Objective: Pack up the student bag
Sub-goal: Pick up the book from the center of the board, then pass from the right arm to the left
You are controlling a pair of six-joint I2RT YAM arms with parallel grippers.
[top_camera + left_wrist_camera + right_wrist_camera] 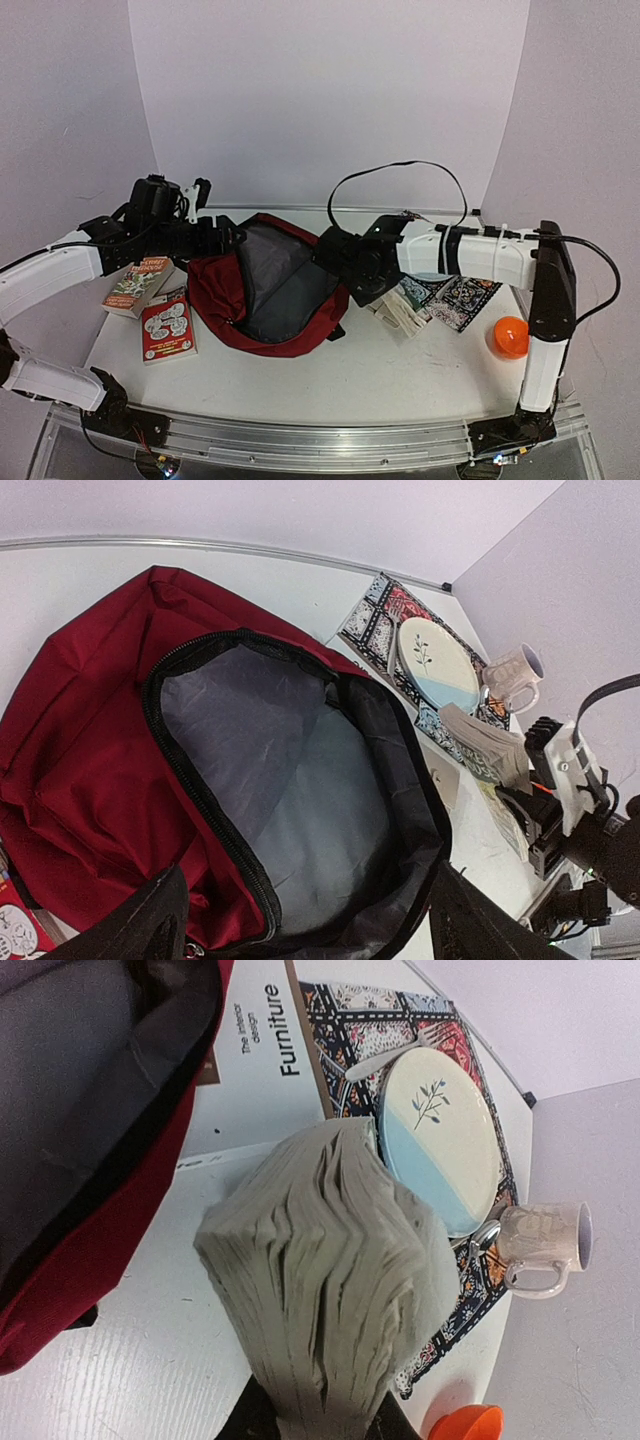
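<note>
The student bag (265,285) is a dark red backpack lying in the middle of the table, unzipped, with its grey lining showing (290,780). My left gripper (308,885) is open; its fingers (150,920) stand wide apart over the bag's near rim and mouth. It sits at the bag's upper left in the top view (222,238). My right gripper (320,1418) is shut on a thick book (320,1280) with fanned grey pages, held just right of the bag (398,308). The bag's red edge shows at the left of the right wrist view (90,1260).
Two paperbacks (135,285) (168,325) lie left of the bag. A "Furniture" book (260,1050) lies beside the bag. On the right, a patterned placemat (460,300) carries a plate (440,1130), a fork (385,1055) and a mug (545,1245). An orange cup (510,337) stands at the far right.
</note>
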